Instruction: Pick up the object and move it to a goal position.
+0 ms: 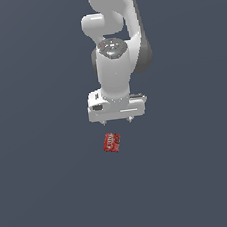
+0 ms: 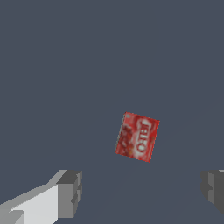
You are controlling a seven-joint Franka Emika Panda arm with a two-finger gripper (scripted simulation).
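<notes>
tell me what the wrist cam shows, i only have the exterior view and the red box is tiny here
Observer: The red box lies flat with whitish label print facing up, turned slightly askew to the line between the fingers.
Operator: are the jaws open
Observer: Yes, wide open. One grey fingertip and the other sit far apart, much wider than the box.
Operator: is the box between them yet
Observer: No. It lies ahead of the gripper, untouched, with bare floor between it and the fingertips.
</notes>
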